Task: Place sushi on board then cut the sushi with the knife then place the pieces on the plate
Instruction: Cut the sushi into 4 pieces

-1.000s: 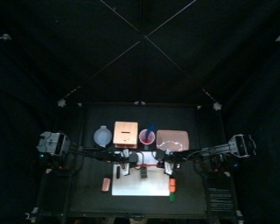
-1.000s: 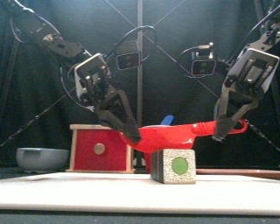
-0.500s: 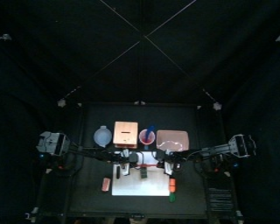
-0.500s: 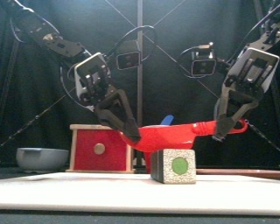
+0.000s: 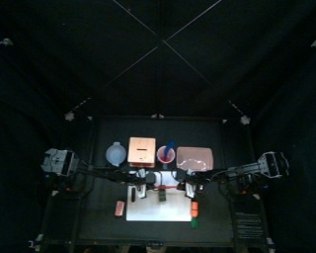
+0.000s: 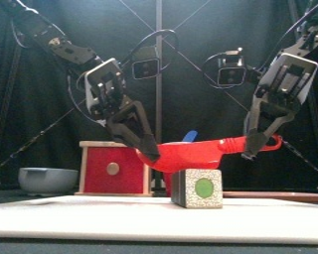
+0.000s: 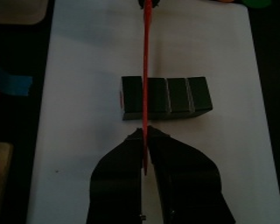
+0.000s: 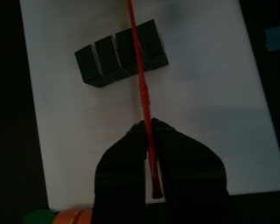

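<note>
The sushi roll, several dark green blocks with a green centre on its end face, lies on the white cutting board. A thin red knife runs crosswise over the roll near one end. My left gripper is shut on one end of the knife and my right gripper is shut on the other end, the blade crossing the roll. Seen from the front, both grippers hang just above the roll, one on each side. Whether the blade touches the roll I cannot tell.
Behind the board stand the blue-grey bowl, the wooden box, the red cup with a blue knife, and the pink tray. Small toy foods lie left and right of the board.
</note>
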Controlling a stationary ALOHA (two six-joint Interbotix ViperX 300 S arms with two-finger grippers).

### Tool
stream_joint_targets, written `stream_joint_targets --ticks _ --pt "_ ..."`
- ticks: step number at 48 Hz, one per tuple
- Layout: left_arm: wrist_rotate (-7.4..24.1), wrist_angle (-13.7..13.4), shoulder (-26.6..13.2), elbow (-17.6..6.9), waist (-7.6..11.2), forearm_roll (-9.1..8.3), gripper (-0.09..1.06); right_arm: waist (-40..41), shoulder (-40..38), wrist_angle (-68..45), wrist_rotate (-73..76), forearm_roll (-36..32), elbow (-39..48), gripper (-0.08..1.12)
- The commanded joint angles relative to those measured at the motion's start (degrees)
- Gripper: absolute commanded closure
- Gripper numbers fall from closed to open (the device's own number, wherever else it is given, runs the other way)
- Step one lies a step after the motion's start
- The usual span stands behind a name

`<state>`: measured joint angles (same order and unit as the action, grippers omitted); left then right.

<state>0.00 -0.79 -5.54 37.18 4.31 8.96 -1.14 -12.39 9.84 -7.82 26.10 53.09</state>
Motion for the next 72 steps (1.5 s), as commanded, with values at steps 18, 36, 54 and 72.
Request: stream_joint_targets --ticks 18,36,54,72 --pt "0.0 -0.4 0.7 -0.9 -0.18 0.09 0.52 0.3 -1.1 0.1 0.1 0.1 0.0 0.74" --pt "-0.1 -0.4 0.2 -0.7 -0.18 0.09 0.52 0.3 -0.4 0.2 0.2 0.5 0.7 0.74" --pt "-0.2 -0.4 -0.4 -0.7 -0.18 0.09 0.52 0.3 1.1 0.1 0.2 0.3 0.4 0.74" --pt "-0.2 -1.6 -1.5 -0.7 -0.09 0.18 0.52 0.4 3.2 0.1 0.1 -0.6 -0.7 0.74"
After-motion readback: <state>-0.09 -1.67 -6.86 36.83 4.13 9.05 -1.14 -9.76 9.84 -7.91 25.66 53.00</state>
